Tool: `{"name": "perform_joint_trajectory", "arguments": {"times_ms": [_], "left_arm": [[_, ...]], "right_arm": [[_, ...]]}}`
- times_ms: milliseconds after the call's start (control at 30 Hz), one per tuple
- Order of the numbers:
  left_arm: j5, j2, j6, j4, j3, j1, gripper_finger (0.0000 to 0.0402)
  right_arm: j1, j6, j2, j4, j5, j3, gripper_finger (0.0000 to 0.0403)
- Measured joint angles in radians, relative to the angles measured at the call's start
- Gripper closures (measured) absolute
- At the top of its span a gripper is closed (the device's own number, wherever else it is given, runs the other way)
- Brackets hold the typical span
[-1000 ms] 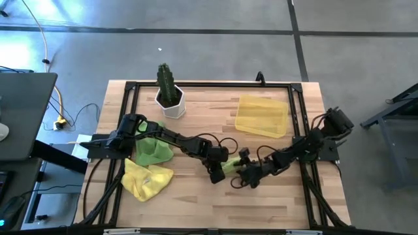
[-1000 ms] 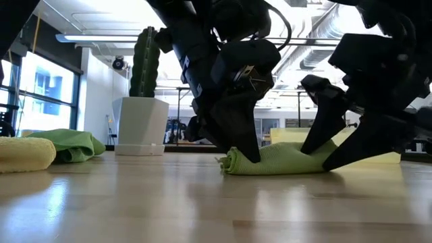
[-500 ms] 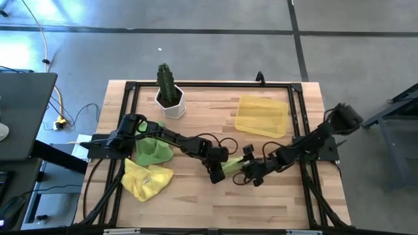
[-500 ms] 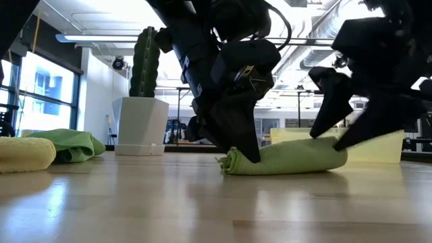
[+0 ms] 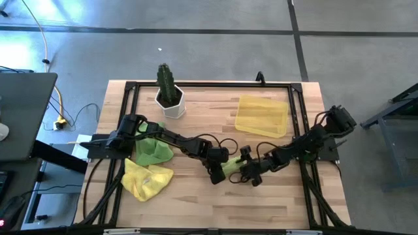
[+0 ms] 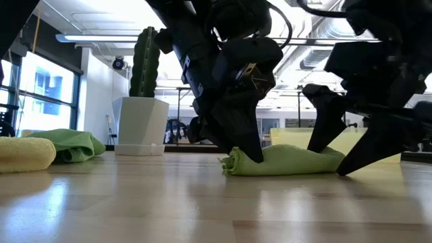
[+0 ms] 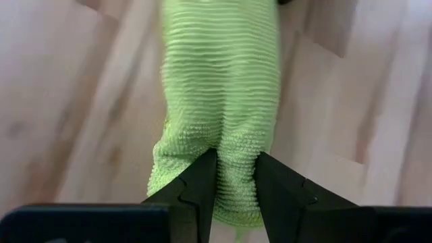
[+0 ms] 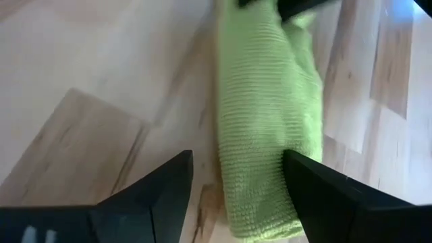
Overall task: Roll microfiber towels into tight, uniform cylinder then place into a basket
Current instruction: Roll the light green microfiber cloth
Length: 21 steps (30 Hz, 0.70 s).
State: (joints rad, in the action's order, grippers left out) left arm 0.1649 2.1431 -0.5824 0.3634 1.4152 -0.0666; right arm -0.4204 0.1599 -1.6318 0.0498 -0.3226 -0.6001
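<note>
Two dark grippers hide most of the rolled lime-green microfiber towel (image 5: 232,167) toward table's 5 o'clock: left gripper (image 7: 234,177) pinches one end, right gripper (image 8: 236,174) straddles the other, fingers wide apart.

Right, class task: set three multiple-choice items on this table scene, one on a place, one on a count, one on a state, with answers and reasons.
1. Where does the cactus pot stand?
A. at the far edge, on the left arm's side
B. inside the basket
C. on the yellow towel

2. How many lime green towels show in the high view?
A. one
B. two
C. four

3. How does the left end effector stand?
A. wide open above the table
B. shut on the rolled green towel's end
C. shut on the basket's rim

Answers:
1 A, the pot is far from the basket and the yellow towel.
2 B, the rolled green towel and a crumpled green towel.
3 B, its fingers pinch the roll's end.
</note>
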Motion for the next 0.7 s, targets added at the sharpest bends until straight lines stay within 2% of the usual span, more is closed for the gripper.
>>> {"name": "perform_joint_trajectory", "arguments": {"times_ms": [133,233,567,700], "left_arm": [[0.051,0.000,0.007,-0.019,0.000,-0.007,0.0311],[0.050,-0.011,0.010,-0.024,-0.002,-0.011,0.0311],[0.034,-0.054,0.062,0.007,-0.005,-0.017,0.0311],[0.016,-0.070,0.107,0.028,-0.003,-0.026,0.0311]], "right_arm": [[0.037,-0.059,-0.002,-0.004,0.057,0.000,0.0191],[0.061,-0.090,-0.002,-0.004,0.104,0.001,0.0221],[0.097,-0.187,-0.003,-0.009,0.127,0.001,0.0387],[0.122,-0.238,-0.002,-0.004,0.191,0.002,0.0386]]}}
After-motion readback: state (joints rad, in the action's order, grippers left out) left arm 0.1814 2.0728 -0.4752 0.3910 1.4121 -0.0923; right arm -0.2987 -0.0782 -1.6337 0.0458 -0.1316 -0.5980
